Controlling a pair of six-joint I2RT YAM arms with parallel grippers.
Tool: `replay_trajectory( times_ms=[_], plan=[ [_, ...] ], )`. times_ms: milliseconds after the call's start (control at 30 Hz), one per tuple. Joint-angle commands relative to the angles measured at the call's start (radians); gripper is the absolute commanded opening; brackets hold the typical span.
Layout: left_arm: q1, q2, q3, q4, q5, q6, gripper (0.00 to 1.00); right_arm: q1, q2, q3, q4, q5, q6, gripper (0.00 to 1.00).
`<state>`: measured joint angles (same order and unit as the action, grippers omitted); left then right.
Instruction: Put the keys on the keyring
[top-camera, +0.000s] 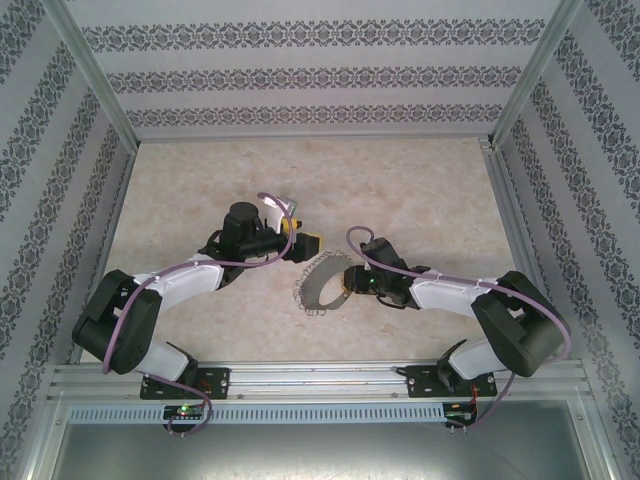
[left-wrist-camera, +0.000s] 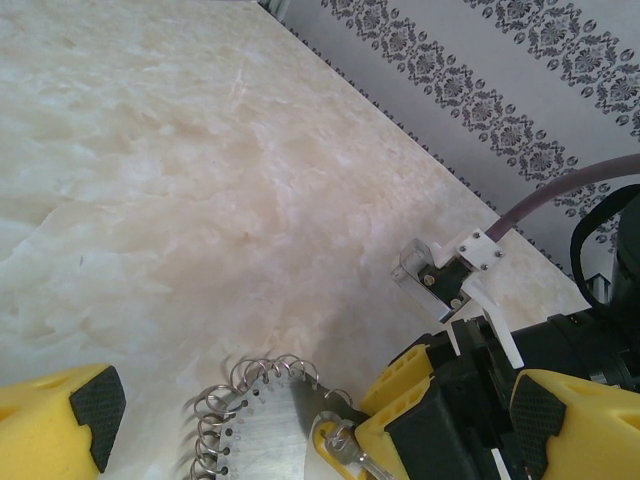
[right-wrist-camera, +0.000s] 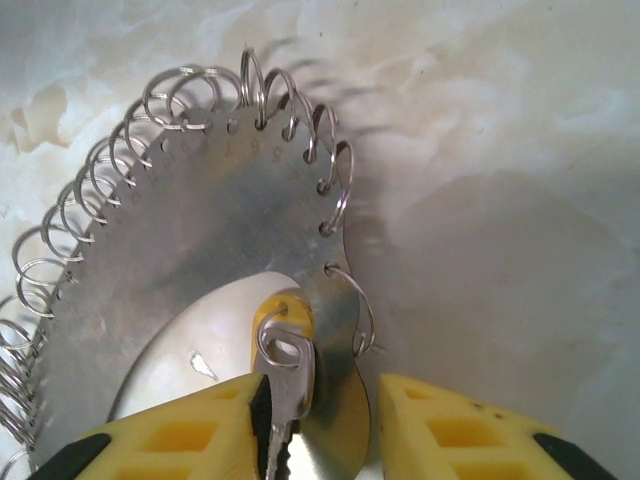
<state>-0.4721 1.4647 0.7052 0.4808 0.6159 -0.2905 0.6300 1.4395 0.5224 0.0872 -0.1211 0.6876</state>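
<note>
R gripper: yellow foam fingers of the right gripper (right-wrist-camera: 318, 395) sit at the bottom of the R wrist view, closest to the lens. Jaws part-way apart, clamped on nothing; a clear gap shows btw the key and the finger on the view's right.
Key: small key w/ yellow-orange head and dull metal shaft (right-wrist-camera: 285, 345). Shaft runs down btw the R fingers, touching the one on the view's left. Head lies over the keyring's inner edge, w/ a thin wire loop thru its hole. Same key (left-wrist-camera: 335, 440) shows in the L wrist view, at the tip of the R gripper's finger (left-wrist-camera: 400, 385).
Keyring: large flat grey metal hoop (right-wrist-camera: 180, 240), rim punched w/ holes and hung w/ many small wire split rings. Lies on the table, mid-table btw the two grippers; in the top view the keyring (top-camera: 318, 285) reads as a grey crescent.
L gripper: left gripper (left-wrist-camera: 310, 398), yellow fingers w/ black pads (left-wrist-camera: 95, 400), jaws spread wide, nothing held. Keyring rim and R finger lie btw them. In the top view the left gripper (top-camera: 302, 233) is just beyond the keyring's far side.
Table: pale cream marbled tabletop (left-wrist-camera: 200, 200).
Surround: grey-patterned wallpaper walls (top-camera: 300, 80).
</note>
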Motion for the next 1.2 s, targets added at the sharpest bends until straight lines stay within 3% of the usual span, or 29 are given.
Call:
replay_trajectory(
  times_ms=[0,200,467,667,733,833,967,1033,1167],
  plan=[
    [-0.011,-0.021,0.028,-0.013,-0.001,0.027,1.00,-0.021,-0.004,-0.035,0.058,-0.044,0.026,0.30],
    [-0.011,-0.021,0.028,-0.016,0.005,0.028,1.00,-0.070,0.006,-0.075,0.137,-0.106,0.060,0.26],
    [-0.011,-0.027,0.027,-0.025,-0.006,0.030,1.00,-0.104,0.006,-0.096,0.214,-0.183,0.090,0.00],
    [-0.006,-0.046,-0.015,0.065,-0.039,-0.036,1.00,-0.109,-0.029,-0.092,0.218,-0.204,0.092,0.00],
    [0.000,-0.048,-0.061,0.191,-0.036,-0.102,1.00,-0.109,-0.041,-0.091,0.206,-0.193,0.088,0.00],
    [0.018,-0.026,-0.151,0.465,-0.015,-0.208,1.00,-0.110,-0.050,-0.091,0.175,-0.158,0.078,0.14],
    [0.064,0.059,-0.158,0.667,0.131,-0.319,1.00,-0.115,-0.036,-0.105,0.178,-0.150,0.076,0.18],
    [0.077,0.098,-0.116,0.644,0.180,-0.372,1.00,-0.115,-0.021,-0.109,0.194,-0.159,0.081,0.19],
    [0.083,0.115,-0.022,0.383,0.179,-0.358,1.00,-0.115,0.008,-0.120,0.242,-0.181,0.101,0.28]
  ],
)
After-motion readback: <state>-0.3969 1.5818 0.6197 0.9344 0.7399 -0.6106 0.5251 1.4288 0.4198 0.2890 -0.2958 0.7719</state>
